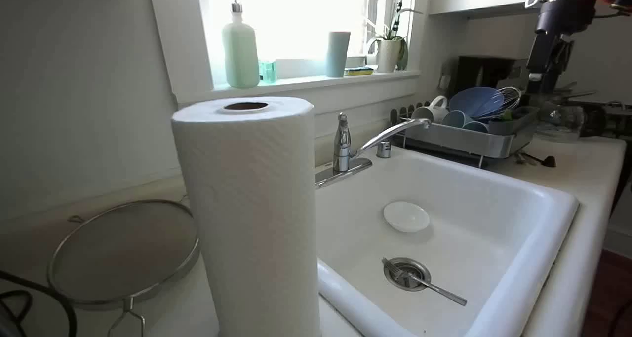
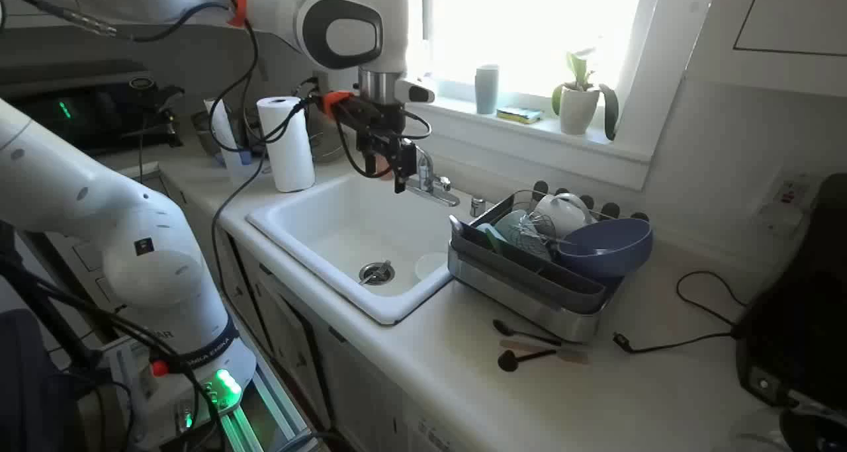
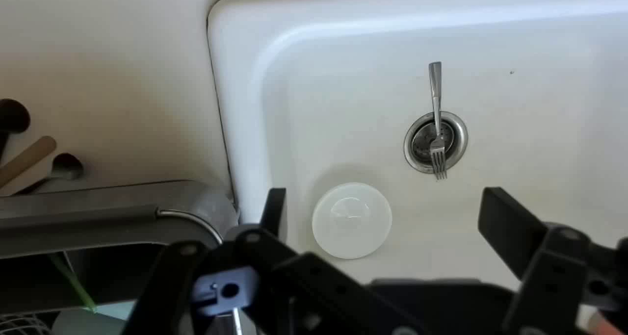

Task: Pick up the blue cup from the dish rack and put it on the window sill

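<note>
Two fingers [image 3: 510, 224], wide apart, on the hand [image 3: 385, 197]; the floor of the sink [image 3: 240, 104] shows straight through the gap between them. The hand points down, hanging well above the sink. Under it: a small white dish [image 3: 352, 220] on the sink floor, plus a fork [image 3: 436, 116] lying across the drain [image 3: 461, 148].

Off to one side of the hand and lower, on the bench [image 2: 450, 372] just beside the sink: the dish rack [image 2: 523, 298]. The blue cup [image 1: 476, 126] is in it, as far as I can make out from here, mostly hidden by the rack wall, just beside a duller grey-teal cup [image 1: 455, 119]. Same rack: white mug [image 2: 559, 215], wide blue bowl [image 2: 609, 250] sitting tilted. Dark utensils [image 2: 508, 361] lie on the bench along the rack's side away from the window [image 1: 286, 21].

The window sill [image 1: 306, 83] is on the window side of the hand, beyond the faucet [image 1: 342, 144], well apart from the fingers. On it, in a row: soap bottle [image 1: 240, 53], small clear teal glass [image 1: 269, 71], upright grey-teal tumbler [image 1: 337, 54], sponge [image 1: 359, 71], potted plant [image 1: 388, 55]. Paper towel roll [image 2: 286, 151] stands upright on the bench, on the hand's opposite side from the rack, mesh strainer [image 1: 126, 250] near it.
</note>
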You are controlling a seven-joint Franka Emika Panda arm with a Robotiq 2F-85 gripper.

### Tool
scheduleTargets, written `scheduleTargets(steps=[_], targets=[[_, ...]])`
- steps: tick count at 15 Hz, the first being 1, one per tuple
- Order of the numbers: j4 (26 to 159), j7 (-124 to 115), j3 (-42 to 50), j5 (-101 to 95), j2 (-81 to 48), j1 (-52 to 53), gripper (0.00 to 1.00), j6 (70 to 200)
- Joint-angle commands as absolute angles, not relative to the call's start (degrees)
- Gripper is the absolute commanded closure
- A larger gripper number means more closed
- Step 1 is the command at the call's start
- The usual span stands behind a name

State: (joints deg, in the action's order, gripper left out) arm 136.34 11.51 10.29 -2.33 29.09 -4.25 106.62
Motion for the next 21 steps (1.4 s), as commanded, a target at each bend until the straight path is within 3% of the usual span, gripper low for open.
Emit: scheduleTargets(steps=[1, 8, 14, 21], targets=[[136.2, 11.7, 9.9, -2.1, 29.0, -4.7, 0.0, 106.5], [136.2, 11.7, 9.9, -2.1, 29.0, -4.7, 0.0, 106.5], [129.3, 6.6, 7.3, -12.2, 19.5, -6.3, 0.0, 107.7], [124.0, -10.4, 3.5, -30.6, 7.6, -8.0, 0.0, 120.9]])
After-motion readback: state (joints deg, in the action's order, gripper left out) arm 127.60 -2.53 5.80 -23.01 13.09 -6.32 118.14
